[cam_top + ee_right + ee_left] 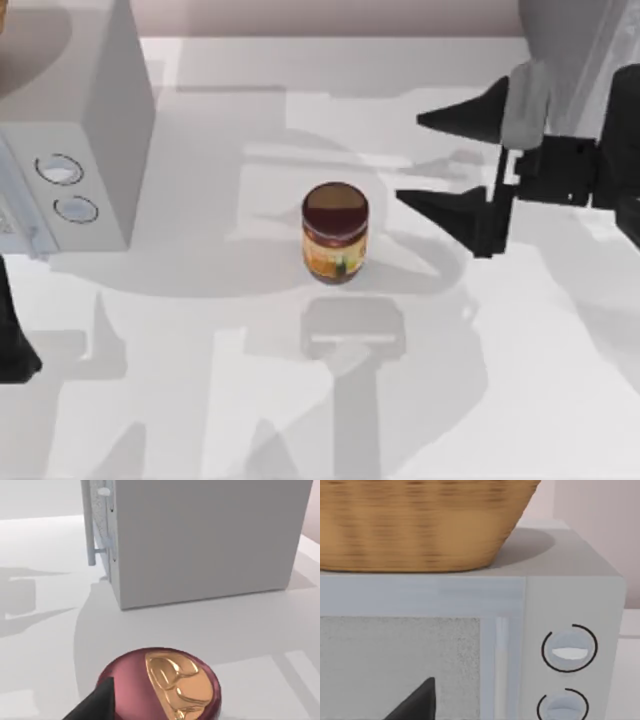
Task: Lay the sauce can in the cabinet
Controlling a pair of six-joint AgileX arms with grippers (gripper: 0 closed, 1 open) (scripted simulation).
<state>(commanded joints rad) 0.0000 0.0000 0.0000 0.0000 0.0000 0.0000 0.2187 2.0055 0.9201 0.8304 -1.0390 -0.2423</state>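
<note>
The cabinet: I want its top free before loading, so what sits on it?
A woven basket rests on the cabinet, covering most of its top. What the basket holds is hidden. The sauce can stands on the table.

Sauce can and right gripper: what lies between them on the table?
Nothing but bare table and shadows. In the top view the open right gripper sits to the right of the upright sauce can, apart from it.

Top view looks down at a slant on the white table (250,400); left wrist view faces the pale grey cabinet with two round dials (570,630) closely (front on); right wrist view, low, shares that cabinet (200,540).
</note>
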